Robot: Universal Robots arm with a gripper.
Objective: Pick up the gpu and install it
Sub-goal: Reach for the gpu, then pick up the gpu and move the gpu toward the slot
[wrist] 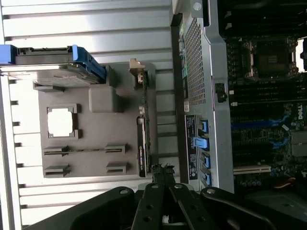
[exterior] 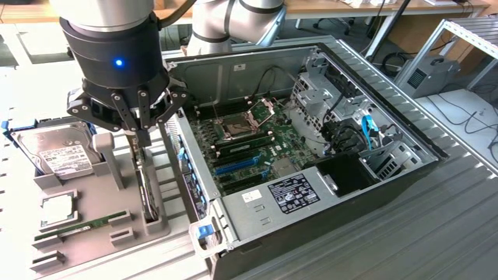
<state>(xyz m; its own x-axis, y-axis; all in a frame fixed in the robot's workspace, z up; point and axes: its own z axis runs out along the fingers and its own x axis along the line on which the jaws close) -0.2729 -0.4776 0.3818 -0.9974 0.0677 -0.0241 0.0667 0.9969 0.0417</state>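
The gpu (exterior: 146,186) stands on its long edge in a slot of the grey parts holder (exterior: 93,192), to the exterior view's left of the open computer case (exterior: 311,192). In the wrist view the gpu (wrist: 142,143) shows edge-on as a thin dark strip with a metal bracket at one end. My gripper (exterior: 144,135) hangs straight above the card's top edge, fingers shut together. In the wrist view my gripper (wrist: 162,168) sits close beside the card's end. I cannot tell whether the tips touch the card.
The holder (wrist: 96,134) also carries a hard drive (exterior: 58,149) in a blue bracket, a square chip (exterior: 58,209) and a RAM stick (exterior: 81,226). Inside the case lies the motherboard (exterior: 257,140) with blue expansion slots (exterior: 233,166). The case wall stands right beside the card.
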